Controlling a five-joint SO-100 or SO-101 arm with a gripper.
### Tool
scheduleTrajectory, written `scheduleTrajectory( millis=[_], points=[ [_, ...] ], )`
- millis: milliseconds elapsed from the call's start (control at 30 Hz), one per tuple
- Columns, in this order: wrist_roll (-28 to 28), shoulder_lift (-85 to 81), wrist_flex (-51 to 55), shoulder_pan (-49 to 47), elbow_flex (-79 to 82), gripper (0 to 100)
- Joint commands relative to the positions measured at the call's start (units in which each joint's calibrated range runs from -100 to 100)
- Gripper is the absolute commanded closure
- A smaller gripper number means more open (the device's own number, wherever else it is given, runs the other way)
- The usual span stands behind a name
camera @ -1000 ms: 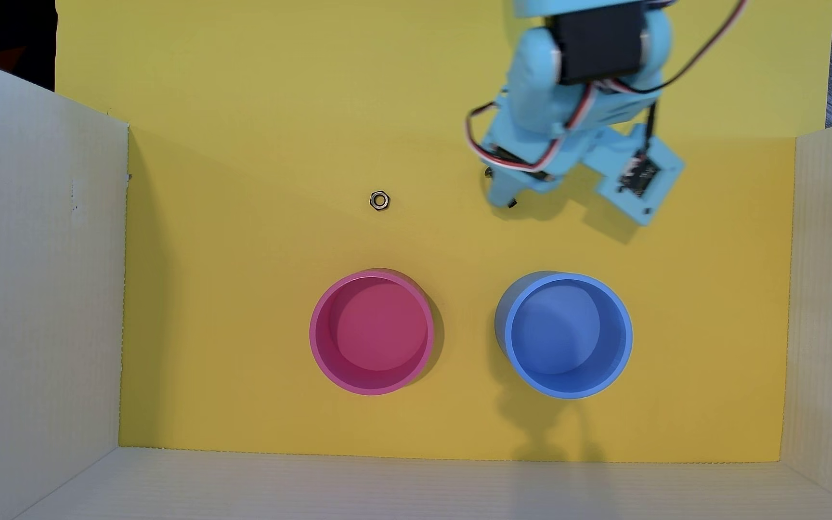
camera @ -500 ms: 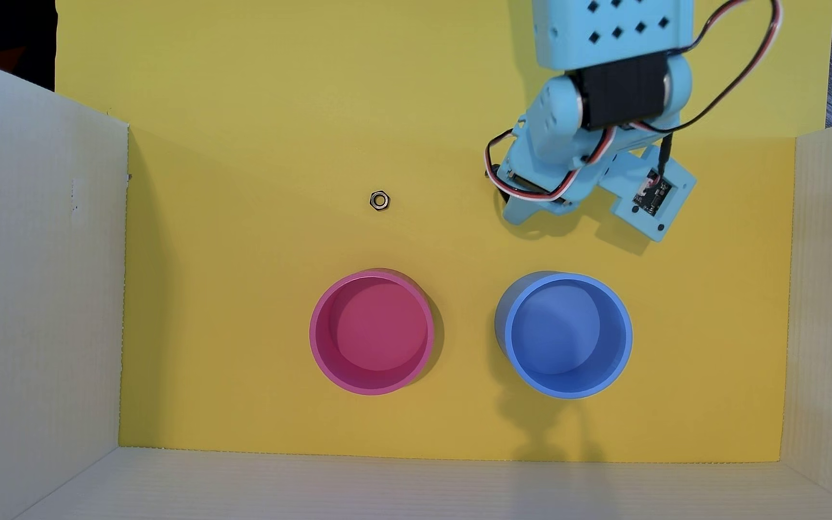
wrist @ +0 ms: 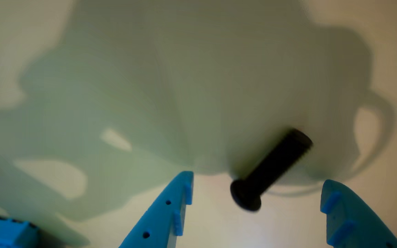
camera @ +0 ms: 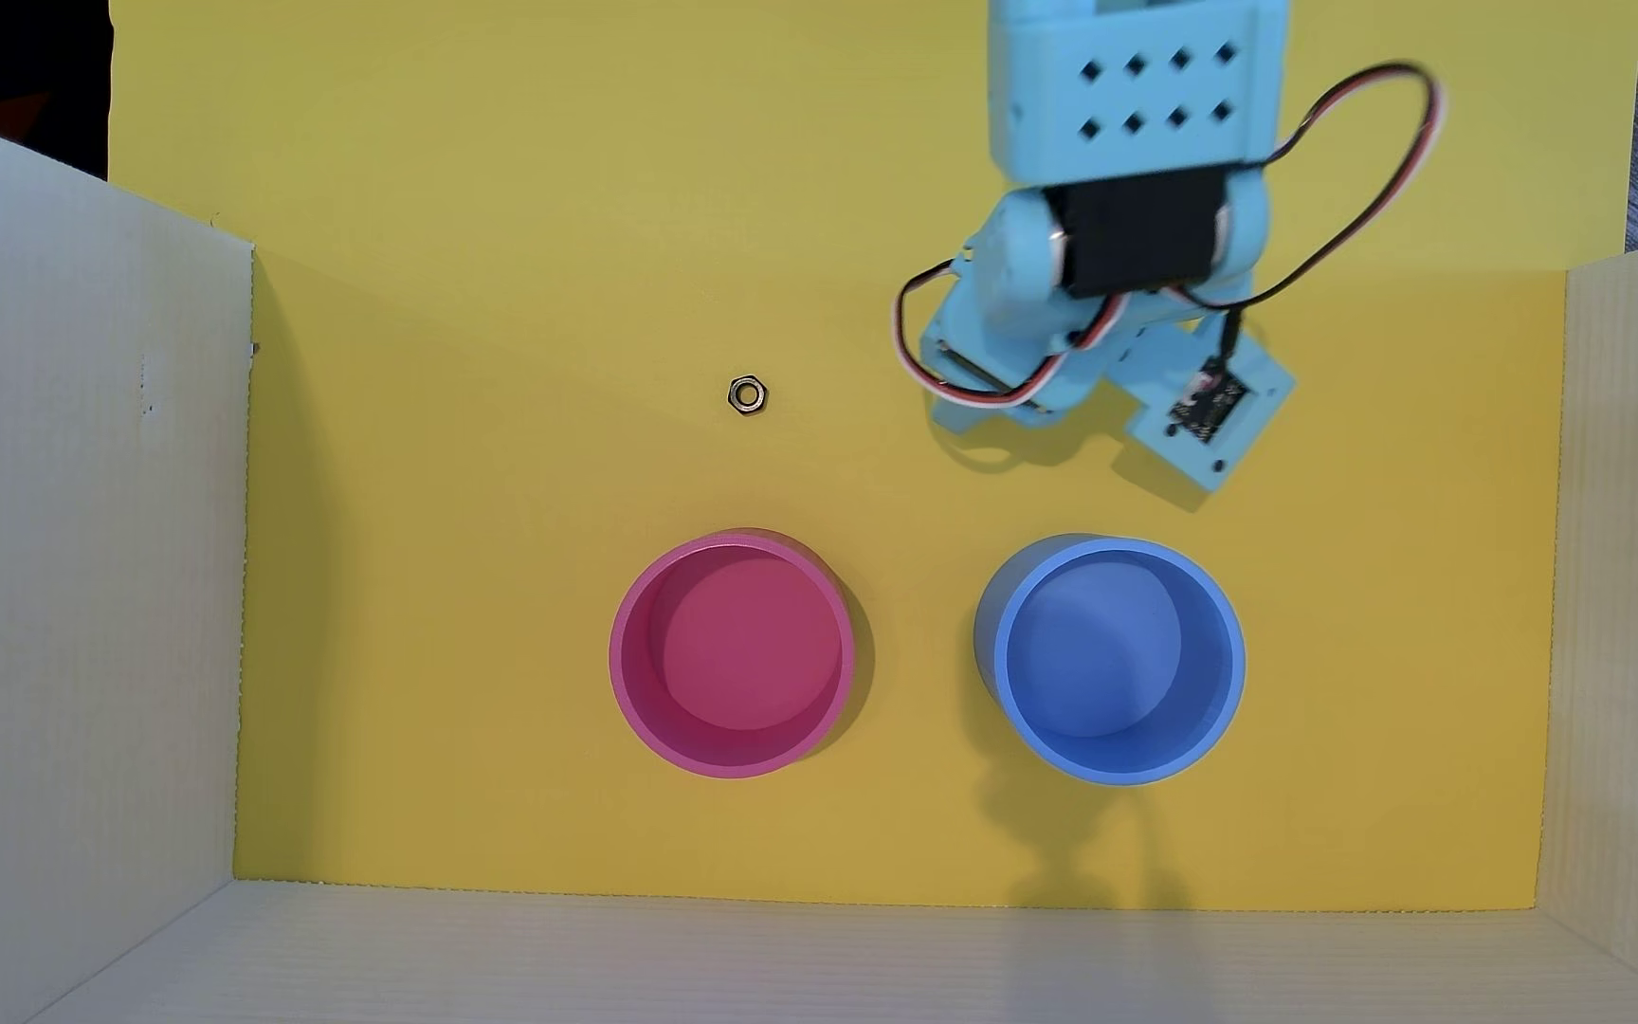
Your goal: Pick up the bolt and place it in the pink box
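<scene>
One bolt [wrist: 271,170] lay on the pale surface in the wrist view, a small black screw with its rounded head toward the camera and its threaded shaft angled up and to the right. It sat between the two blue fingers [wrist: 171,210] of the gripper [wrist: 257,184], touching neither; the fingers stood wide apart with clear gaps on both sides of the bolt. In the overhead view the bolt could not be seen, hidden under the light-blue arm [camera: 1130,118], whose gripper [camera: 968,418] pointed down at the yellow floor [camera: 500,492] in the upper right.

One pink box [camera: 732,655], round and empty, stood lower down near the centre, well apart from the gripper. One blue round container [camera: 1111,660], also empty, stood to its right. One silver hexagonal nut [camera: 747,395] lay alone above the pink box. Pale cardboard walls [camera: 67,551] enclosed the floor on three sides. No readable writing or brand showed anywhere.
</scene>
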Motion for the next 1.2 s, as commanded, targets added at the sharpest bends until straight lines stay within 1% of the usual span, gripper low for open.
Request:
scheduleTrajectory(
  millis=[0,100,133,167,233,300,367,600,800,967,1167],
  points=[
    [-0.3,1.6,-2.6,-0.4,-1.8,74],
    [-0.9,4.0,-4.0,-0.6,-2.2,76],
    [-1.5,4.7,-4.0,-0.6,-2.5,79],
    [-1.9,5.0,-4.0,-0.6,-2.5,84],
    [-2.2,5.7,-4.0,-0.5,-2.5,100],
    [-2.3,5.8,-4.0,-0.4,-2.5,97],
    [-2.1,5.9,-4.0,-0.5,-2.5,99],
    [-1.9,5.6,-4.0,-0.1,-2.6,99],
    [-1.8,5.5,-3.2,3.5,-8.8,99],
    [2.5,5.7,-3.2,6.9,-13.8,99],
    [2.8,5.6,-3.1,9.8,-16.9,99]
  ],
)
